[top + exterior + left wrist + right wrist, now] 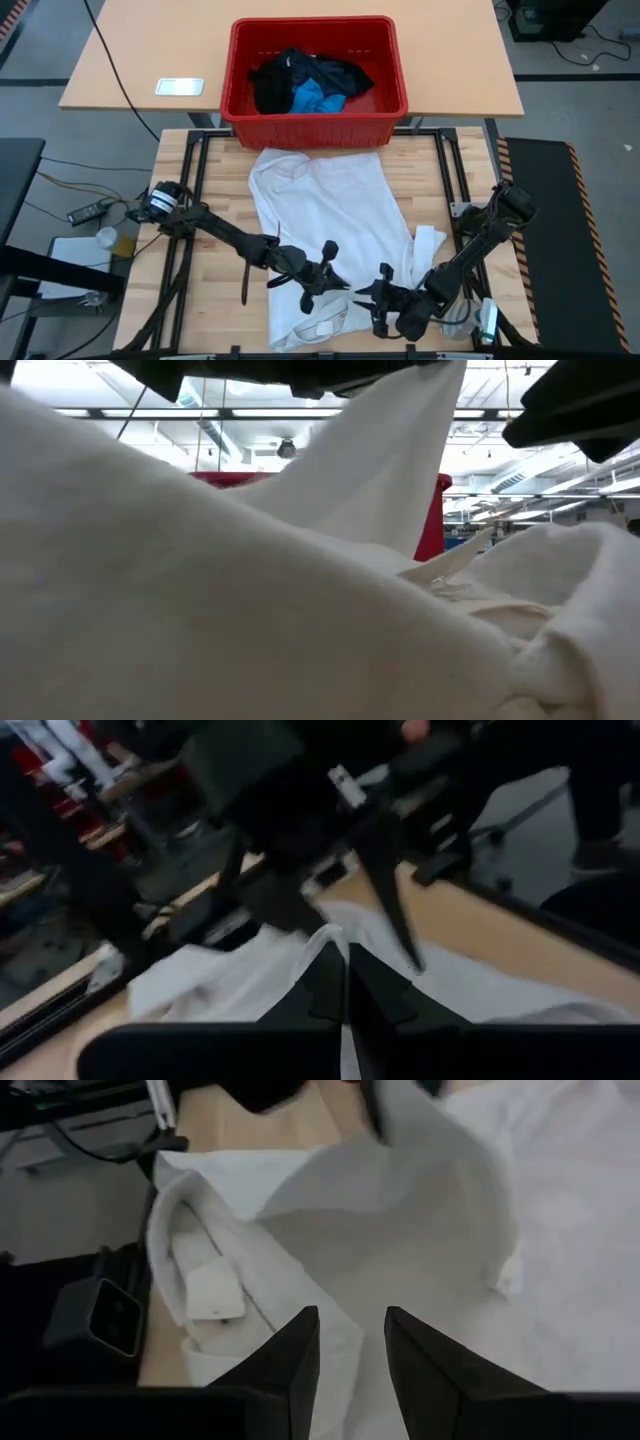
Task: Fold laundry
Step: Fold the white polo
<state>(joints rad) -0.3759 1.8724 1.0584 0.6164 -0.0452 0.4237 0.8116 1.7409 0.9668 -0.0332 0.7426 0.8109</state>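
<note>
A white shirt [330, 200] lies spread on the wooden table, its collar end with a white label [215, 1290] toward the near edge. Over that near part, my left gripper [338, 282] is shut on a raised piece of the shirt. My right gripper [350, 1330] stands close beside it at the near right. It is open, with its fingers over the shirt near the collar and cloth showing through the gap. Black garments [300, 72] and a bright blue piece [318, 98] lie in the red crate [390, 60]. My left gripper pinches a fold of the white shirt [335, 932] between its two fingertips. It comes from the table's left, almost level and slanting a little down. The pinched cloth stands up as a peak [410, 1150], while the rest of the shirt lies on the table.
The red crate stands at the table's far edge, on a second tabletop that also bears a small white device [180, 87]. One shirt sleeve [428, 240] lies bunched at the right. Black frame rails [195, 190] run along both table sides. The two grippers stand very close together.
</note>
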